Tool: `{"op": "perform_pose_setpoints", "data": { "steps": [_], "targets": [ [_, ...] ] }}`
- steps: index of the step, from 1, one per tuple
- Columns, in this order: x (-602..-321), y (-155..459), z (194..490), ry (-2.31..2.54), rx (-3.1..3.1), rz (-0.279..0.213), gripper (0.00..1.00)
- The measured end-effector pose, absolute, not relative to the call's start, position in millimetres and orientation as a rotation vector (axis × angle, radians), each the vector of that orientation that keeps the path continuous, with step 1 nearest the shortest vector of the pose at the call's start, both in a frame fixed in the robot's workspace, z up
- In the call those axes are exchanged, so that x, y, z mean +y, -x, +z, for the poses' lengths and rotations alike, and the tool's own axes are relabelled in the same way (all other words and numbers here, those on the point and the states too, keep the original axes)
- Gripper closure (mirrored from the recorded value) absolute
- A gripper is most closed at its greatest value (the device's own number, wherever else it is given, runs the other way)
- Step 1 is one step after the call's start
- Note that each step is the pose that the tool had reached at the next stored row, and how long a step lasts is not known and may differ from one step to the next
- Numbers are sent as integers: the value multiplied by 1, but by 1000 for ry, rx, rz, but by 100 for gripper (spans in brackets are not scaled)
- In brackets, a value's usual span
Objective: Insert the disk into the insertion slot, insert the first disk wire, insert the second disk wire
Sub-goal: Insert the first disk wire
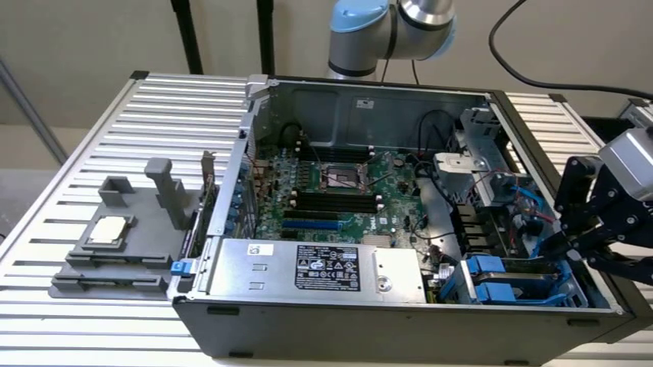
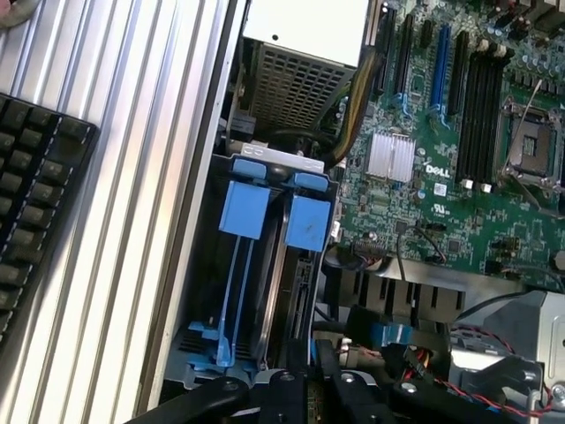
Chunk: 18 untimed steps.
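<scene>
One gripper (image 1: 563,243): jaws together, near slot (image 1: 510,279); grasp contents unclear.
Power supply (image 1: 306,267): beside slot.
Fixture (image 1: 122,245): well apart from slot.

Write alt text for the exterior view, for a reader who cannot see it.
A shut robot gripper hangs close to the blue-tabbed insertion slot, in the corner of an open computer case at the exterior view's right. The case lies on a slatted metal table, motherboard exposed; a grey fixture with upright posts sits at the exterior view's left.
</scene>
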<state>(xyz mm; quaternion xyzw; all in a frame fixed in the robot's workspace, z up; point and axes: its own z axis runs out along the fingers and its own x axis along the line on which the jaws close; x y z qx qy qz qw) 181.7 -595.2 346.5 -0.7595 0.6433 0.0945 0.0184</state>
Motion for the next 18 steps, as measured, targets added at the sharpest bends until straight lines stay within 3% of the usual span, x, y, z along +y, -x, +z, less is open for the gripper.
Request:
{"op": "perform_pose_setpoints", "data": {
  "steps": [10,18],
  "targets": [
    [-595,-149,347,2356,2003,291,84],
    [-595,-152,347,2312,2086,260,84]
  ]
}}
